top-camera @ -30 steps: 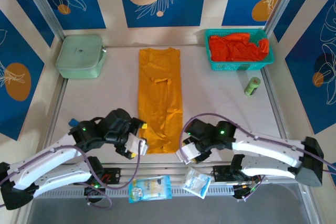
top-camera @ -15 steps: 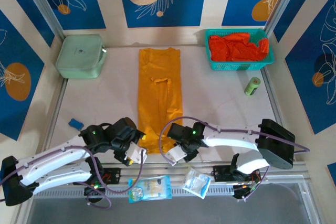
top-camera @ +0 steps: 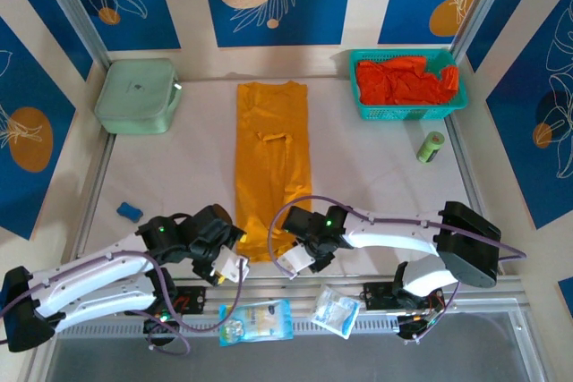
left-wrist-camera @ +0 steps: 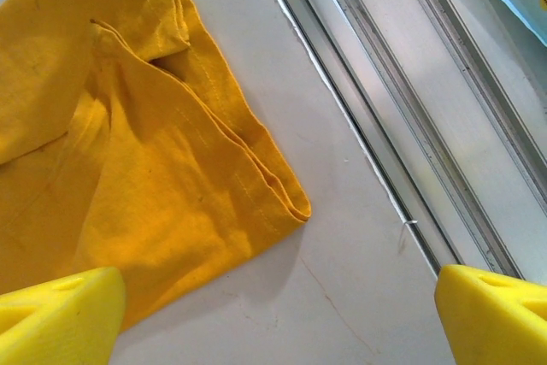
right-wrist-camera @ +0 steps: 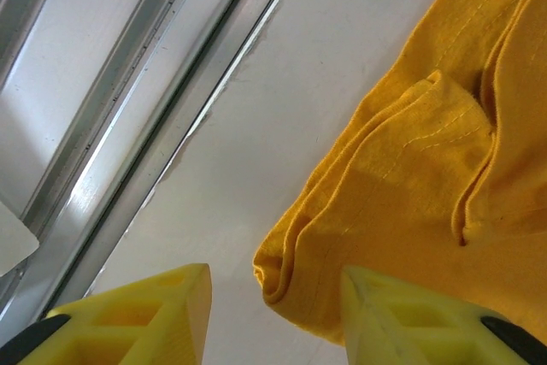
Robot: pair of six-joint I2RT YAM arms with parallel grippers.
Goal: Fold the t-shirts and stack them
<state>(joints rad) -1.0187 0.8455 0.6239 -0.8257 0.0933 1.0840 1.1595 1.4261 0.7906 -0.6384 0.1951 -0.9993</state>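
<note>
The mustard-yellow t-shirt [top-camera: 273,176] lies flat on the table [top-camera: 376,176] as one long narrow strip, and it is the reference for all positions below.

Left gripper [top-camera: 235,266]: at the strip's near-left corner, raised above the table. In the left wrist view its yellow fingers [left-wrist-camera: 60,305] stand wide apart and hold nothing. The corner of the cloth [left-wrist-camera: 171,168] lies in the span between them, apart from both.

Right gripper [top-camera: 291,261]: at the near-right corner. Its fingers [right-wrist-camera: 162,309] are about half open and closing, with the rolled corner [right-wrist-camera: 385,211] sitting between the tips — contact cannot be confirmed.

Surroundings: a metal rail [left-wrist-camera: 410,126] runs just beyond the strip's near end, with two clear packets [top-camera: 256,321] past it. A small blue item [top-camera: 129,212] lies well to the left. A pale green box [top-camera: 136,96] sits beside the far-left end. A teal basket [top-camera: 407,114] of red-orange shirts [top-camera: 407,80] sits beside the far-right end, with a green cylinder [top-camera: 431,147] near it.

Condition: stacked layers show at both near corners, with stitched hems and a wrinkle mid-length.
</note>
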